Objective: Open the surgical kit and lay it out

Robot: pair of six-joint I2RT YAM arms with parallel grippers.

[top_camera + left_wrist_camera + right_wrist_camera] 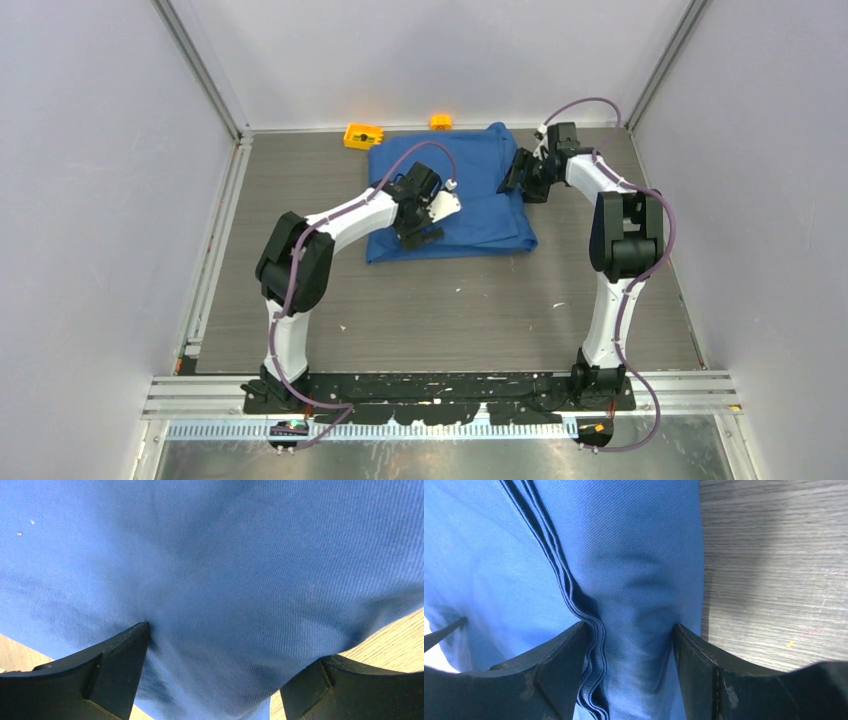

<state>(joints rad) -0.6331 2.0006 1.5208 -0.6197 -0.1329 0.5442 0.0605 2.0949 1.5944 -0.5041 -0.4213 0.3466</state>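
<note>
the blue cloth wrap lies folded at upper centre of the top view. its right-edge fold is straddled by the right gripper; the left gripper is spread wide, pressed onto the lower-left cloth. the flap should be peeled slowly while the bundle is pinned.

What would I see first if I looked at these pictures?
A big blue cloth wrap lies at the far middle of the table, with the left gripper on its front part and the right gripper astride a fold at its right edge. Two small orange blocks sit just behind it.
</note>
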